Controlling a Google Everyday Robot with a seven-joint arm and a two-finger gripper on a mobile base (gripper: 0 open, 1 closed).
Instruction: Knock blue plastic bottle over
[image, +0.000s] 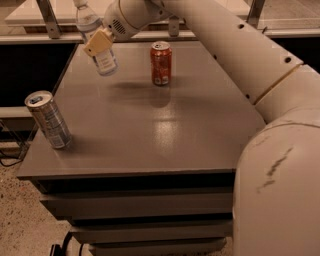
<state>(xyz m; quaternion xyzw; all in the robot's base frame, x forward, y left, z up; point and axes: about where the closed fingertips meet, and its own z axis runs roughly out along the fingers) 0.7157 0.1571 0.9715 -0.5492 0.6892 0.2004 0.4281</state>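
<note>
1. Camera view, far left: a silver-blue slim can (47, 120) stands on its base near the front left corner of the grey table (150, 135), its top rim and tab visible.
2. Blue plastic bottle (106, 62): at the back left of the table, tilted, with its neck toward the upper left at the picture's top edge and its base toward the lower right. Its pale label faces the camera. The base is clear above the tabletop. The bottle is well apart from the slim can.
3. Gripper (97, 43): over the table's back left corner, its tan tip lying across the bottle's upper body, in front of it and in contact with it. The claw is clenched on the bottle.
4. Red soda can (161, 62): upright at the back centre of the table, near the bottle and clear of the gripper.
5. Arm (225, 35): white, running from the gripper's wrist diagonally down to the right, passing above the red can.
6. Robot body (280, 190): a large white shell filling the lower right, beside the table's right edge.
</note>
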